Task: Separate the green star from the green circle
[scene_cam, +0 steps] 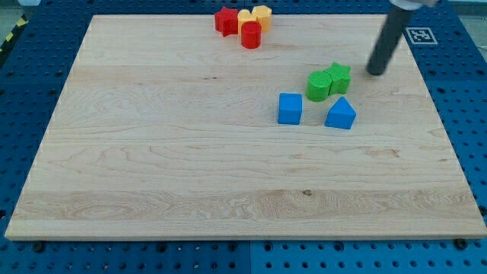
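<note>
Rightward, tip (376,73) beside green star (339,77)

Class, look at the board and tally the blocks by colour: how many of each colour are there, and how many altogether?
Green: 2, the green star and the green circle
Blue: 2, the blue cube and the blue triangle
Red: 2, the red star and the red cylinder
Yellow: 2, one yellow block and another yellow block
Total: 8 blocks

Readable text: none on any block or on the table (152,152).
Sign: black-and-white square fiducial marker (421,35), on the blue pegboard (456,91) at the view's top right; carries no letters.
</note>
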Available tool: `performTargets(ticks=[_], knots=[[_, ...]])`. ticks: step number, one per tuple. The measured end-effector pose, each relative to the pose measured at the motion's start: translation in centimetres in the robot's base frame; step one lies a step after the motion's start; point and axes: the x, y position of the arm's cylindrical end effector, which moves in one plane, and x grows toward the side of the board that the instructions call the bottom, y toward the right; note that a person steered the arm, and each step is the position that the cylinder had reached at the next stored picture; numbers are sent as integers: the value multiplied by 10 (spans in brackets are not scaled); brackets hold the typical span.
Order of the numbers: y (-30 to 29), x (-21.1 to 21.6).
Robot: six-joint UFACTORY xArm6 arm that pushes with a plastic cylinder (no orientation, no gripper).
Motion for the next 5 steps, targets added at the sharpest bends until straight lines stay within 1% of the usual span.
performTargets(ticks=[1, 2, 3, 4, 5], knots=[[-74, -2], [-118, -2], [-120, -2], [-116, 8], [-100, 18]])
